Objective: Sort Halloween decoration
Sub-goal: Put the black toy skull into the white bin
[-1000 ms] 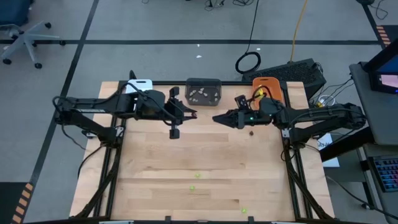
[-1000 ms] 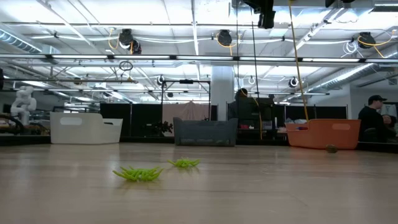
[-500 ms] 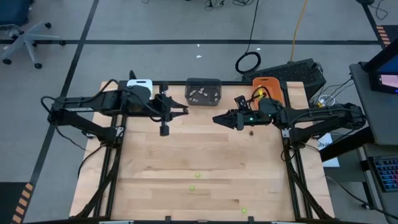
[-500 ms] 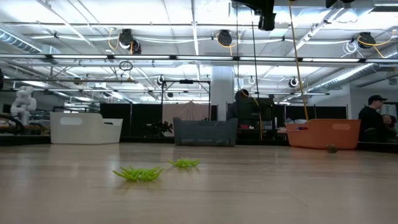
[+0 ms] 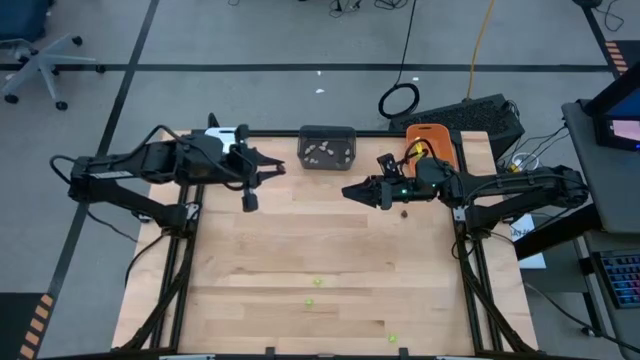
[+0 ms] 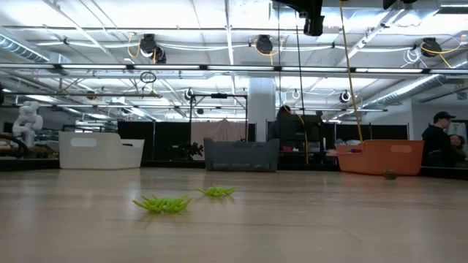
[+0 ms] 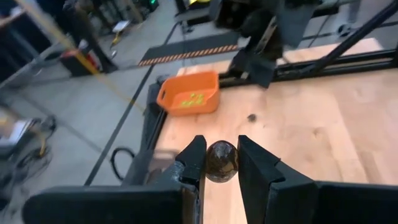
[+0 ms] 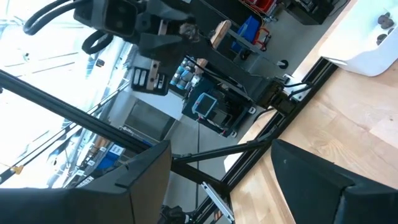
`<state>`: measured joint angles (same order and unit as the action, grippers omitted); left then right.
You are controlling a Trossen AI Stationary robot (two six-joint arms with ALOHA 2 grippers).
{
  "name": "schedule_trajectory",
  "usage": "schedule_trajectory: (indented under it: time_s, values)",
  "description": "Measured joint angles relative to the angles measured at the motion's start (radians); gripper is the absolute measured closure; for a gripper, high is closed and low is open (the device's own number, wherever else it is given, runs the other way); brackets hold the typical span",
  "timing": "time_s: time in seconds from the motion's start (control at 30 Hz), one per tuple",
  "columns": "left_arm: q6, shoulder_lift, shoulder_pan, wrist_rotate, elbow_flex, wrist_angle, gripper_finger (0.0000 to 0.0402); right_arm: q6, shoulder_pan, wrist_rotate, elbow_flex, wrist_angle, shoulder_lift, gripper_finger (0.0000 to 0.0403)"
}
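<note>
Near the white tray (image 5: 228, 134), left gripper (image 7: 217, 163) pinches a dark piece (image 7: 221, 160).
Right gripper (image 5: 352, 190) hangs wide open, just beside the orange tray (image 5: 436, 140).

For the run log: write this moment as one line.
left gripper: shut on small dark round piece, near white tray | right gripper: open, waiting

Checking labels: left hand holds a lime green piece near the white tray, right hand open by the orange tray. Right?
Wrong colour: the left wrist view shows the left hand shut on a dark brown-black round piece. It is near the white rectangular tray; the right hand is open by the orange rectangular tray.
</note>
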<state>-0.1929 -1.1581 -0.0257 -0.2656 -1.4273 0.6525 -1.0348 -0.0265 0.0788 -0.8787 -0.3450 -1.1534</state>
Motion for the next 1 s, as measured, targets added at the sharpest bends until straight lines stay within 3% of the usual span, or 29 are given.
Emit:
schedule_trajectory:
  time_s: [0.2, 0.43, 0.83, 1.0]
  values:
    - [0.083, 0.036, 0.036, -0.072, 0.000, 0.155, 0.0341, 0.000, 0.000, 0.000, 0.000, 0.000, 0.000, 0.0142]
    - [0.083, 0.063, 0.164, -0.085, 0.013, 0.302, 0.0341, 0.000, 0.002, 0.000, 0.000, 0.000, 0.000, 0.0142]
    - [0.079, 0.111, 0.474, -0.017, 0.255, 0.298, 0.0341, -0.003, 0.002, 0.000, 0.000, -0.001, 0.000, 0.0142]
    - [0.080, 0.105, 0.591, -0.040, 0.374, 0.300, 0.0341, -0.009, 0.002, 0.000, 0.000, -0.001, 0.000, 0.0142]
